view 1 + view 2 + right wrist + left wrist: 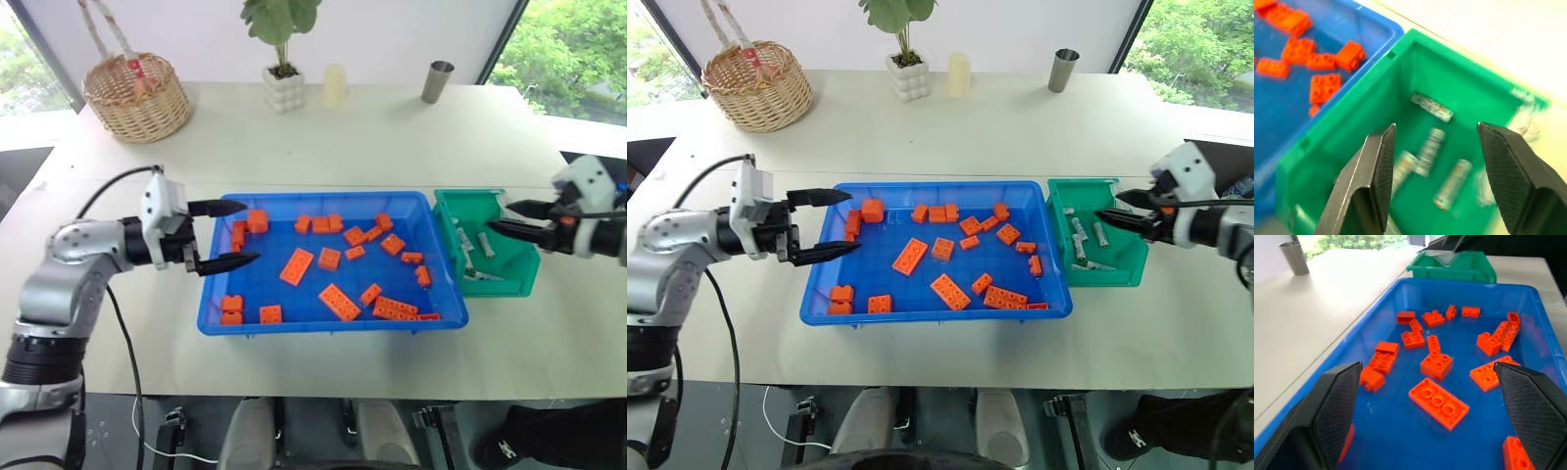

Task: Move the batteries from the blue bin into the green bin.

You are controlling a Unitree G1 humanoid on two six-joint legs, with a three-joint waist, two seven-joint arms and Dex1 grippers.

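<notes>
The batteries are sitting in the green bin right under the right gripper, whose fingers are spread wide and empty, so I'd guess the left gripper, also spread wide over the blue bin, might just grab an orange brick by mistake.

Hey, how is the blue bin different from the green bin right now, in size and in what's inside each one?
The blue bin is wide and shallow; the green bin is much narrower and deeper. The blue bin holds scattered orange bricks, with no batteries visible among them, while the green bin holds several batteries. The blue bin lies in the middle of the table; the green bin sits at its right end. Both are rectangular open-topped plastic containers.
</notes>
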